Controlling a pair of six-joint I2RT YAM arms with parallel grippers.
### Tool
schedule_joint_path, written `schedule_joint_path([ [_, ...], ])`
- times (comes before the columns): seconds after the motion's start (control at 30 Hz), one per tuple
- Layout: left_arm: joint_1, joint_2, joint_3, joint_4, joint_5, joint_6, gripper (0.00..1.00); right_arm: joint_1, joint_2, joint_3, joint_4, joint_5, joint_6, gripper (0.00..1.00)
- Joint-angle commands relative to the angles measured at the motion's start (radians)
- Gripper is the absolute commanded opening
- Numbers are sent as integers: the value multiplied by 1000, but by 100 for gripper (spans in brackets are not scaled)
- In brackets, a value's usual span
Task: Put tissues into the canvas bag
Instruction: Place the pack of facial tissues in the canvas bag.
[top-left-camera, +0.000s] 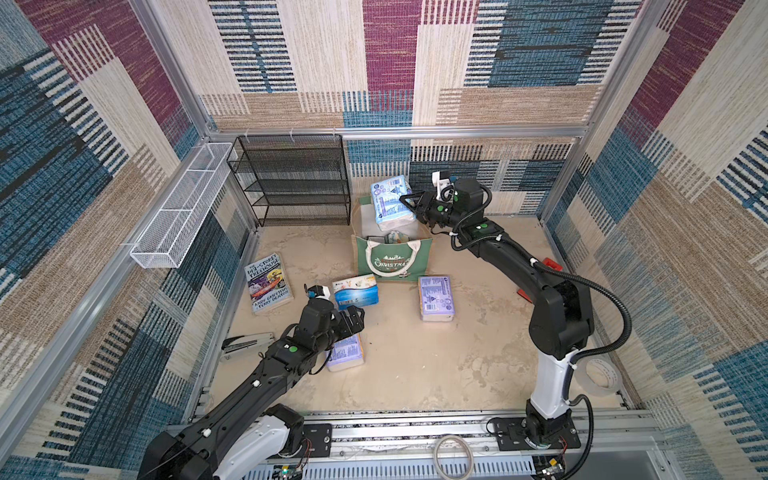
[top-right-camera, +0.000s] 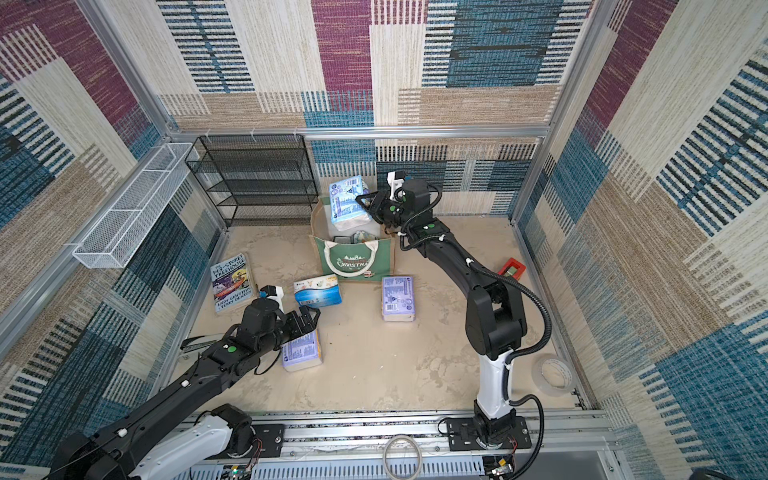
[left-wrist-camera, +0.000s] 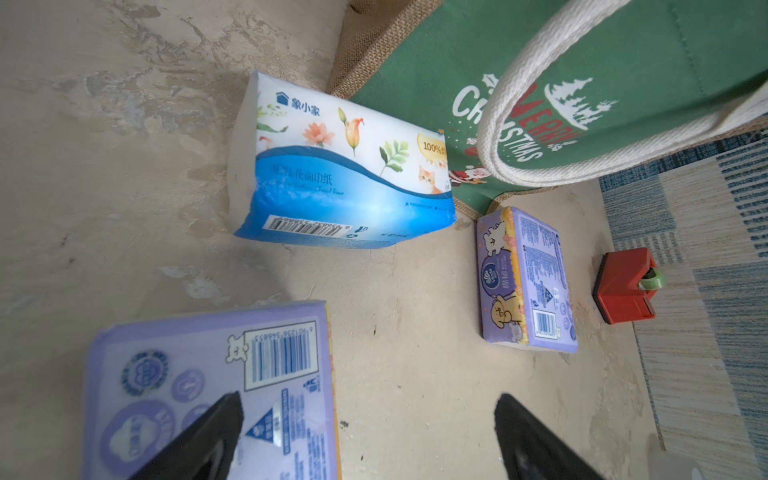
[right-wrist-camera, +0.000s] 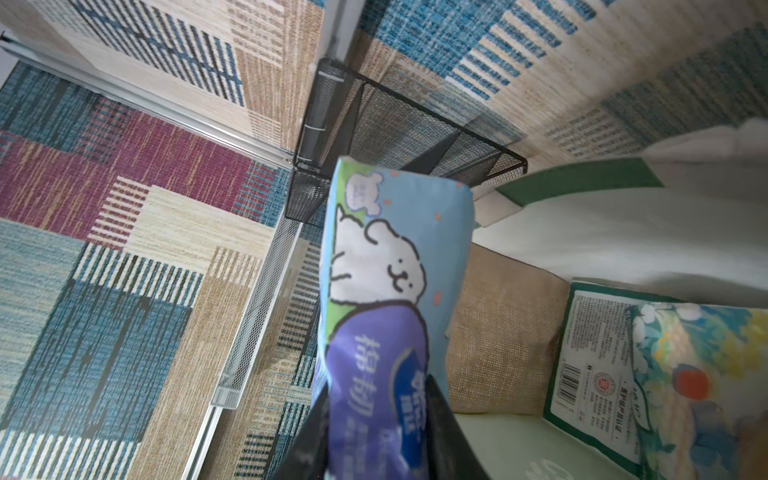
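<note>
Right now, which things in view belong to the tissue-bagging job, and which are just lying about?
Job: canvas bag; light blue pack, gripped by the right gripper over the bag; green-white pack inside it; blue-white pack; lavender pack near the bag; second lavender pack by the open left gripper.
Lying about: book, stapler, red block, tape roll, black mesh rack, white wire basket.

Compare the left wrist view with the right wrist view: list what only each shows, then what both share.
Only the left wrist view: the open left tool, one finger over a lavender pack, the blue-white pack, a second lavender pack and a red block. Only the right wrist view: the right tool shut on the light blue pack, the black mesh rack, and a green-white pack inside the canvas bag. Both: the canvas bag, green front from the left wrist, lining from the right.
</note>
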Motion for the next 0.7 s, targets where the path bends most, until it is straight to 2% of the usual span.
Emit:
schedule_joint_path([
  [0.0, 14, -14, -9, -27, -15, 22, 99, 21, 28, 32, 12, 63, 47, 27],
  [0.3, 36, -32, -26, -35, -6, 23, 99, 67, 145, 149, -84, 146, 50, 27],
  [0.67, 59, -63, -46, -40, -6, 23, 99, 110, 217, 238, -185, 253, 27, 25],
])
